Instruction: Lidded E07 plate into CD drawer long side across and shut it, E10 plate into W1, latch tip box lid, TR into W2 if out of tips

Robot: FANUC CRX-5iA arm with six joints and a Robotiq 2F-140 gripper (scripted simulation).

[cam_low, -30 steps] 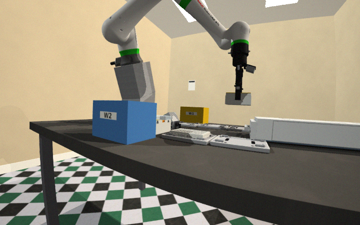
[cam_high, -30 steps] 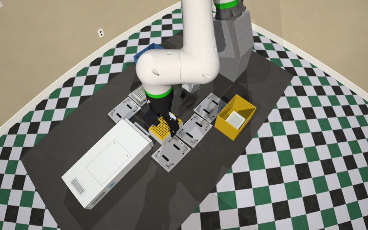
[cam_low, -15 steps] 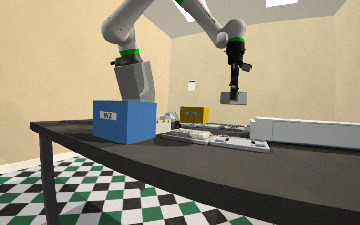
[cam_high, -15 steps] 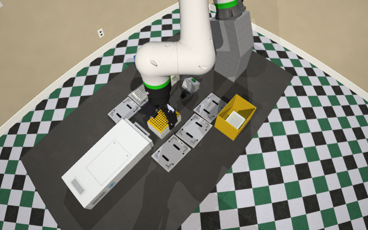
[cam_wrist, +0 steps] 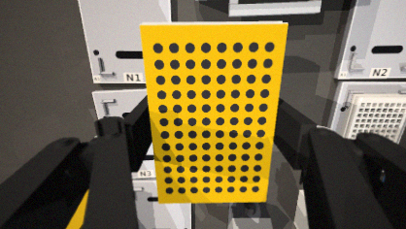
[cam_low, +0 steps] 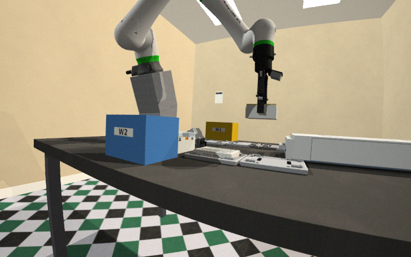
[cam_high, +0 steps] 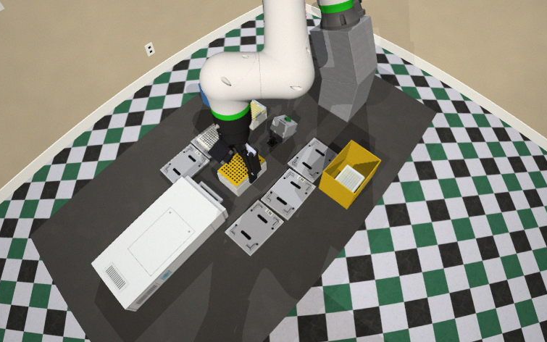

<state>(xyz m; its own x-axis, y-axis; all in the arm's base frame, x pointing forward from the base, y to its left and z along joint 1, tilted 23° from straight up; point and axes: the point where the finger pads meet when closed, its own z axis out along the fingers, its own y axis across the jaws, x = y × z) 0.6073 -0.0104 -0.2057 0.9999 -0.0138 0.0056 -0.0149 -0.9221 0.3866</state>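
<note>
My gripper (cam_high: 240, 163) is shut on the tip rack TR (cam_high: 235, 176), a grey box with a yellow perforated top. It holds the rack level, high above the bench, as the exterior view shows (cam_low: 261, 111). In the wrist view the rack (cam_wrist: 211, 112) sits between my fingers; its holes look dark and I see no tips in them. The yellow bin W1 (cam_high: 349, 172) stands upright with a clear plate (cam_high: 347, 178) inside. The blue bin W2 (cam_low: 141, 138) stands upright at the bench end. The cooler CD (cam_high: 160, 242) has its drawer shut. The tip box TB2 (cam_high: 257, 112) stands beside the green DONE key (cam_high: 284, 124).
Empty deck nests lie below: one to the left (cam_high: 184, 163) and three to the right (cam_high: 287, 193). A white plate (cam_high: 206, 136) sits on a nest behind the rack and also shows in the wrist view (cam_wrist: 379, 114). The robot's grey base (cam_high: 343, 67) stands at the back.
</note>
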